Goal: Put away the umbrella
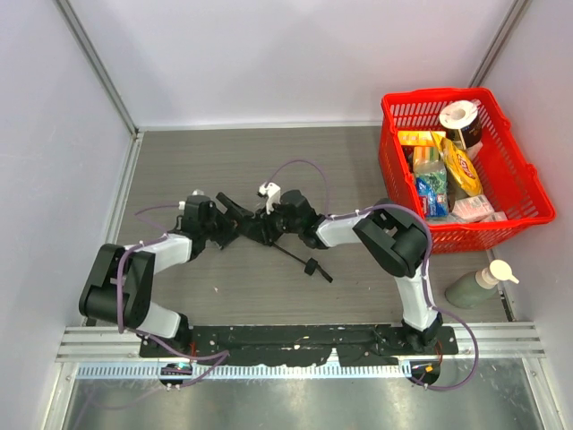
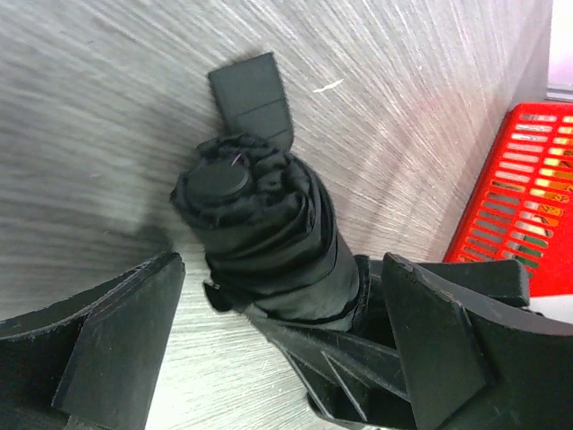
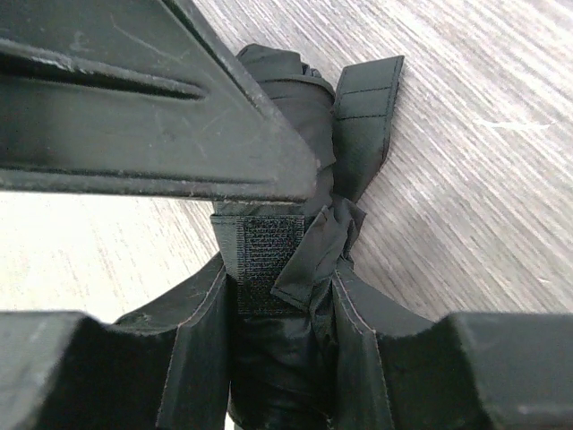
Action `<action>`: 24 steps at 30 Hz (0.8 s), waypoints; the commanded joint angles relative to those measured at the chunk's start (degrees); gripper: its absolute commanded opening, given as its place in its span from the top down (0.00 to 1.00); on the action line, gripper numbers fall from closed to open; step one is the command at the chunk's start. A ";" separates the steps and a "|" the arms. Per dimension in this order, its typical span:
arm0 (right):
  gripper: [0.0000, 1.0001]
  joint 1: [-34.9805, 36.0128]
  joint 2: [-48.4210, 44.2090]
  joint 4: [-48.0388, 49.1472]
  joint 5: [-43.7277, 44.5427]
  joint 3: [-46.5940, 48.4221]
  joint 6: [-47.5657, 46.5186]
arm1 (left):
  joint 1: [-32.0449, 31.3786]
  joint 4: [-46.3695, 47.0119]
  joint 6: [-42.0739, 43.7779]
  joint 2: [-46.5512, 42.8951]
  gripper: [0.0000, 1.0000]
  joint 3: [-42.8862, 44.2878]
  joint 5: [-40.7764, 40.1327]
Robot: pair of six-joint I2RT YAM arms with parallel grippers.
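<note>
Black fabric, folded into one tight bundle: a single compact umbrella (image 2: 269,224) lies in the middle of the grey wood-grain table (image 1: 224,161), between two robot arms. Its one thin shaft (image 1: 294,254) slants toward the near edge and ends in a small handle (image 1: 313,267). One flat closing strap (image 2: 253,98) sticks out past the canopy's tip, its smooth stitched side (image 3: 264,260) facing up.

The left claw (image 2: 282,260) stands wide open, one finger on each side of the bundle, gripping nothing. The right claw (image 3: 282,278) is closed on the canopy, both fingers pressed into the fabric.

Bare table shows behind the umbrella up to the back wall, and in front of it. One red plastic basket (image 1: 528,193) sits at the far right corner, well apart from the umbrella. It holds a white roll (image 1: 458,115) and jumbled packets too crowded to count. One green pump bottle (image 1: 470,288) lies near the right edge, just in front of the basket.
</note>
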 commanded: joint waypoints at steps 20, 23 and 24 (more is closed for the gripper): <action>0.99 -2.00 2.89 -11.01 -17.23 1.46 5.12 | -0.63 -2.22 -1.54 11.23 0.94 -2.92 0.00; 0.99 -1.74 0.07 -15.58 -12.40 1.81 1.33 | -0.63 -0.99 -2.33 9.29 1.00 -3.27 1.23; 0.99 -1.48 -1.15 -16.20 -10.56 1.64 1.14 | -0.46 -0.90 -2.15 8.50 1.00 -3.10 1.93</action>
